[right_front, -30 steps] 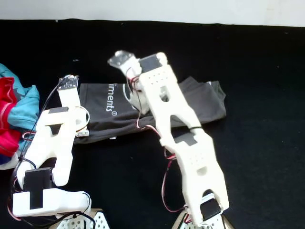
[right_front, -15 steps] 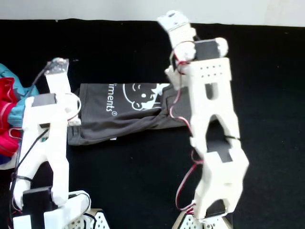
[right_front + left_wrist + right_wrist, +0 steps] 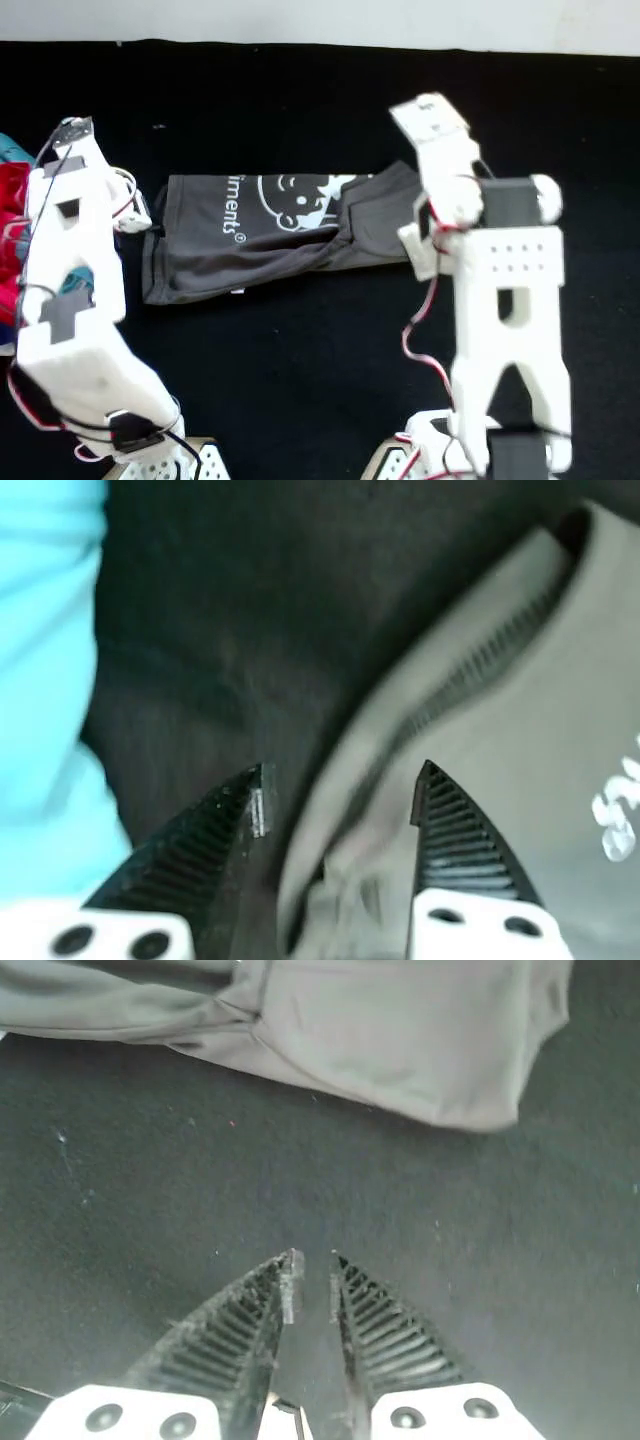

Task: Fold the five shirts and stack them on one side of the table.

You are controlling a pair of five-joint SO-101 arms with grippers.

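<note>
surface: black table (image 3: pixel 300 380) | middle: grey shirt (image 3: pixel 250 240) lying flat | left edge: coloured shirts pile (image 3: pixel 8 200)

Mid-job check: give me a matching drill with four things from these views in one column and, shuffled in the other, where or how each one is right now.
Things:
1. grey shirt
2. left claw
3. right claw
4. turquoise and red shirts

Places or states:
A. heaped at the left edge of the black table
B. above bare tabletop, holding nothing
C. lying mid-table, print facing up
D. open over the grey shirt's edge

Pairs: 1-C, 2-D, 3-B, 4-A.
</note>
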